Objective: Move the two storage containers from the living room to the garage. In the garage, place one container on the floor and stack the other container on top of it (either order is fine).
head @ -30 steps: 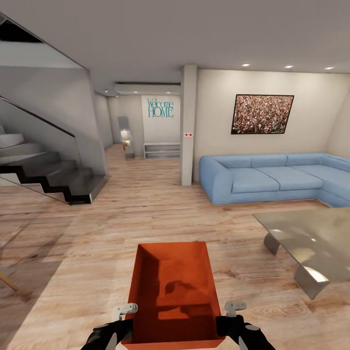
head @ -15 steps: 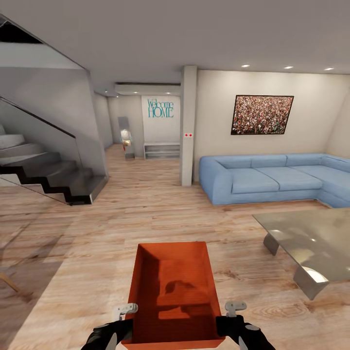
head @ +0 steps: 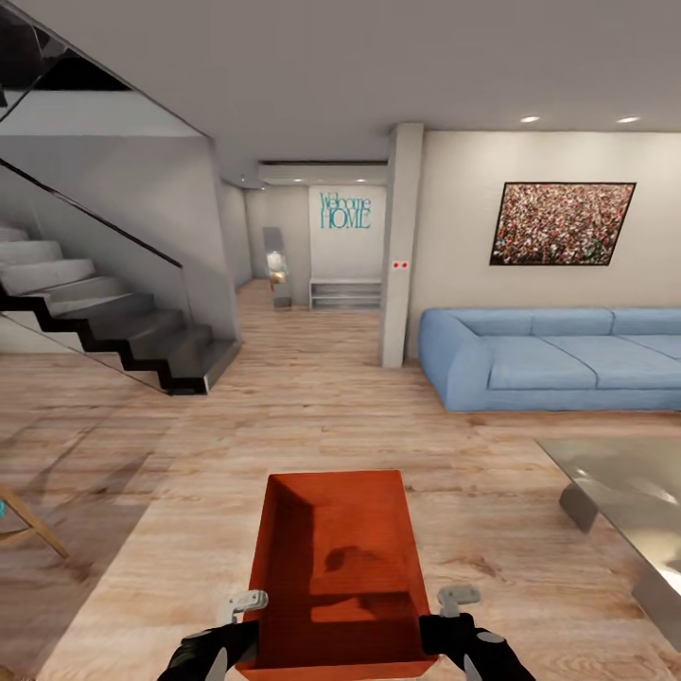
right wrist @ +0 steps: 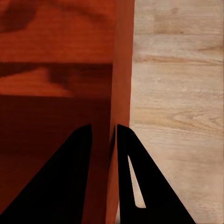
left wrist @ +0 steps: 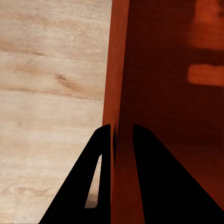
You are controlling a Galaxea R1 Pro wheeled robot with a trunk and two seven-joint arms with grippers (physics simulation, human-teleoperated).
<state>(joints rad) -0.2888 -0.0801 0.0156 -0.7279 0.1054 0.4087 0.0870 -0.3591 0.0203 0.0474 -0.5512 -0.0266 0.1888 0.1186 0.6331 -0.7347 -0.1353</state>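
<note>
I hold one orange-red open-topped storage container (head: 336,567) low in front of me, above the living room's light wood plank floor (head: 312,416). My left gripper (head: 252,632) is shut on the container's left wall, and in the left wrist view my left gripper (left wrist: 120,135) has a black finger on each side of that thin wall (left wrist: 119,70). At the opposite wall my right gripper (head: 427,630) clamps the same way, and in the right wrist view my right gripper (right wrist: 103,133) pinches the wall (right wrist: 122,56). The bin is empty. The garage is out of view.
A blue sofa (head: 558,355) stands at the right by the wall, with a glass-topped low table (head: 624,482) in front of it. A pillar (head: 402,246) stands ahead, a dark staircase (head: 113,322) rises at the left, and a hallway with a Welcome HOME sign (head: 345,210) runs between them. A wooden chair leg (head: 28,525) shows at the far left.
The whole view has swung to the left, so the sofa, pillar and table sit further right in the picture. The container and both grippers keep their place in front of me.
</note>
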